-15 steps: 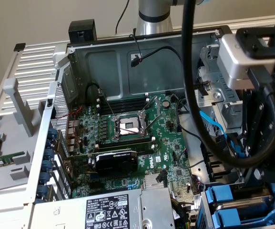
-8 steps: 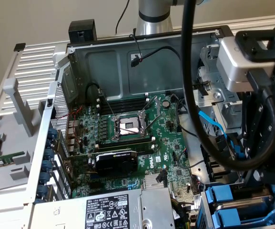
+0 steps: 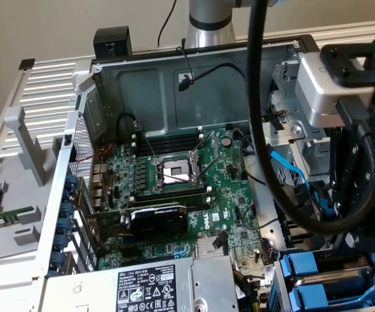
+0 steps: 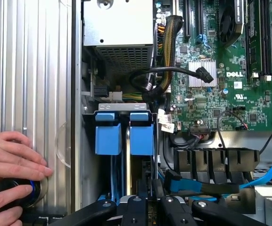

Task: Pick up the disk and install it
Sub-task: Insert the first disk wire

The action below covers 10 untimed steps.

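The open case (image 3: 109, 84) lies on its side, with the green motherboard (image 3: 232, 195) across its floor. At the exterior view's lower edge sits the grey power supply (image 3: 174, 286), its black-and-white label facing up. Just above it on the board is a black graphics card (image 3: 158, 221), and beyond that the bare CPU socket (image 3: 174, 172).

The arm (image 3: 210, 19) rises behind the case, and thick black cables (image 3: 258, 130) loop down toward the drive bay at the exterior view's right.

In the wrist view the gripper (image 4: 147, 197) hangs right over that bay - whether it is spread, pressed together or pinching something cannot be told.

2 blue carriers stand side by side in the bay. The disk (image 4: 141, 136) is the one in line with the gripper, seen edge-on; the other carrier (image 4: 107, 136) is just beside it.

A person's hand (image 4: 11, 160) rests on the ribbed case panel (image 4: 32, 70), touching a black knob (image 4: 13, 193) with a blue ring.

A blue cable (image 3: 291, 172) runs near the bay.
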### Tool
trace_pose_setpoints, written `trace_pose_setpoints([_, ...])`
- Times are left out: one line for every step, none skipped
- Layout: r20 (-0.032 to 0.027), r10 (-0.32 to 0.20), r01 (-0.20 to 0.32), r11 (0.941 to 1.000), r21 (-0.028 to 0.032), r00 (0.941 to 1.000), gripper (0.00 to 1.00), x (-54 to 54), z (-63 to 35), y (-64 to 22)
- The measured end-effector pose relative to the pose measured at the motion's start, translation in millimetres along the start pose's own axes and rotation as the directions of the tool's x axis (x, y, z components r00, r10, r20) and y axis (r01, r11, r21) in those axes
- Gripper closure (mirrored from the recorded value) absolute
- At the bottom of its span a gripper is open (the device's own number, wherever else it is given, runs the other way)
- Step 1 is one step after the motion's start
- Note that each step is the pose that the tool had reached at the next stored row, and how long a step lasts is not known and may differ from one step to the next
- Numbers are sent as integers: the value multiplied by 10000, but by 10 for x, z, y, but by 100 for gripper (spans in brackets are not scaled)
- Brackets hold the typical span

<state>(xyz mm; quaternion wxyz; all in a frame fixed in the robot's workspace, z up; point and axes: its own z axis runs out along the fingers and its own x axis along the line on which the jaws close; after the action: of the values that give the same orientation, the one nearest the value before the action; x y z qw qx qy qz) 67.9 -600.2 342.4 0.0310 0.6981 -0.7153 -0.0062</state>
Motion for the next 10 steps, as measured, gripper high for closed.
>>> trace_pose_setpoints([0,2,-2,10000,2,10000,83,1,0,0])
trace_pose_setpoints([1,9,-9,10000,3,10000,83,1,0,0])
trace_pose_setpoints([2,22,-22,10000,5,10000,83,1,0,0])
trace_pose_setpoints([2,41,-41,10000,6,10000,83,1,0,1])
trace_pose_setpoints([3,74,-74,10000,6,10000,83,1,0,1])
trace_pose_setpoints([6,123,-123,9999,6,9999,83,1,1,1])
trace_pose_setpoints([9,165,-165,9999,4,9999,83,1,1,2])
trace_pose_setpoints([10,201,-201,9998,3,9998,83,1,1,2])
trace_pose_setpoints([11,210,-210,9998,3,9998,83,1,1,2])
trace_pose_setpoints([11,210,-210,9998,3,9998,83,1,1,2])
